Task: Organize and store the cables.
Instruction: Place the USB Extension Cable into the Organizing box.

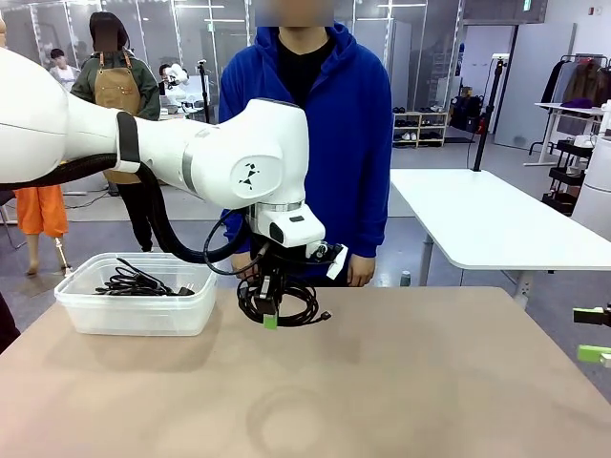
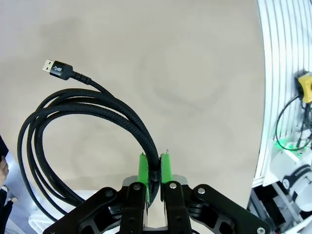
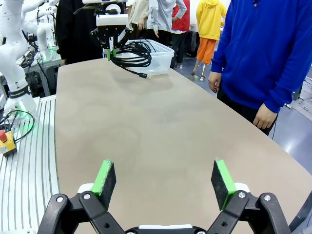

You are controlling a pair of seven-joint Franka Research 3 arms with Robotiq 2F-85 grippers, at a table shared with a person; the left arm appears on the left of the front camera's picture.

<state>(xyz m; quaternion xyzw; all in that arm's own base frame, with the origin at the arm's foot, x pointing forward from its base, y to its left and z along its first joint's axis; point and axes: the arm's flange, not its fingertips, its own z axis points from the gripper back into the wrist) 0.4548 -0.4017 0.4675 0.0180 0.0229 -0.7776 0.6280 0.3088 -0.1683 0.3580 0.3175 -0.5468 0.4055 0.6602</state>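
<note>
Front view: smooth tan table (image 1: 382,382), matte, with faint ring-shaped marks. At about 9 o'clock a clear, soft-cornered plastic bin (image 1: 138,310) holds tangled cables (image 1: 138,281), thin and black. Near centre, the left gripper (image 1: 270,320) pinches a coiled cable (image 1: 286,303) hanging well above the tabletop; a person in a blue hooded top stands right behind it. Green pads of the right gripper (image 1: 594,336) peek in at 3 o'clock.

Left wrist view: braided, rope-like black cord (image 2: 87,105) loops in a rounded coil toward 9 o'clock, its metal USB plug (image 2: 56,69) at 10 o'clock. Green fingers (image 2: 143,168) squeeze the strands together at 6 o'clock.

Right wrist view: right gripper (image 3: 160,178) spread wide, gripping nothing, flat green pads (image 3: 105,175) apart. At 11 o'clock, the other claw dangles the coil (image 3: 134,51) beside the bin (image 3: 161,56).
</note>
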